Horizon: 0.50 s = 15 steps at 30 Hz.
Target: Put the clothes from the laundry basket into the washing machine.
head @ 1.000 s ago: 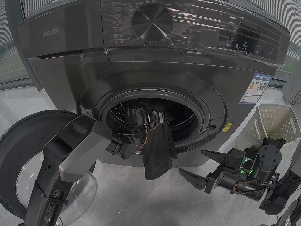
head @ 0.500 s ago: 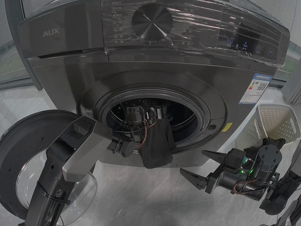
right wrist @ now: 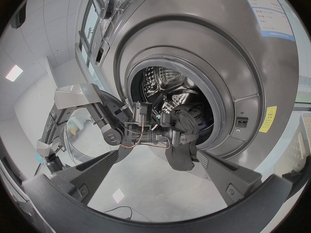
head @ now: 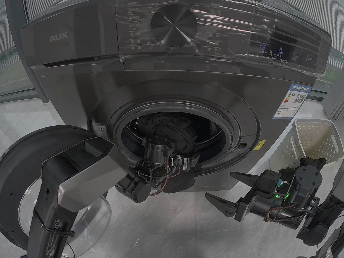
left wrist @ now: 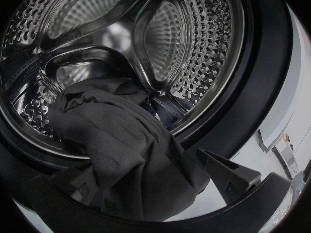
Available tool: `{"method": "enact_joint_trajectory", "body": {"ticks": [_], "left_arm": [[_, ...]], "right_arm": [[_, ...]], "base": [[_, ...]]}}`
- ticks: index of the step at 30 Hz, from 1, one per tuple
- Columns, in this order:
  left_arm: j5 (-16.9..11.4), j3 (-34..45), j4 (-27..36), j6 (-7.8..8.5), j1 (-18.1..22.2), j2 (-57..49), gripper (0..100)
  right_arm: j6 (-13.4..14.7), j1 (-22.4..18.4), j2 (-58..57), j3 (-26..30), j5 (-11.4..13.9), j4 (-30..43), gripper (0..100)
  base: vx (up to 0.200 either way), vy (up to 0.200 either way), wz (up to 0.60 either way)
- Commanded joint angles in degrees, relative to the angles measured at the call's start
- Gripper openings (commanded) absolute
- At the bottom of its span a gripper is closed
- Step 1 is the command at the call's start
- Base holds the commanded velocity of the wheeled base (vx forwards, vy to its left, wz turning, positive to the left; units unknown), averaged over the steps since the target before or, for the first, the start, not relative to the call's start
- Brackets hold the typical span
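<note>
My left gripper (right wrist: 183,136) is wide open. The black cloth (left wrist: 123,139) lies over it and into the washing machine (head: 215,90) just ahead. My right gripper (head: 218,183) is wide too.

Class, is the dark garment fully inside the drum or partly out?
Partly out. Part of the garment lies in the drum, but one end hangs over the rim.

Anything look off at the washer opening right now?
Yes: the dark garment is only half inside. One end lies in the drum, the rest hangs over the door rim outside, so loading isn't finished.
</note>
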Motion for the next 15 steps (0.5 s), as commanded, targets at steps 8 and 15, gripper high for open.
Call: {"method": "enact_joint_trajectory", "body": {"ticks": [8, 15], "left_arm": [[-0.5, 0.2, -0.1, 0.71, 0.1, 2.2, 0], [-0.8, -3.2, -0.5, -0.44, 0.4, 2.5, 0]], "right_arm": [[0.0, 0.1, 0.1, -0.1, 0.0, 0.0, 100], [0.0, 0.2, 0.1, -0.3, 0.0, 0.0, 100]], "base": [[0.000, 0.000, 0.00], [0.000, 0.000, 0.00]]}}
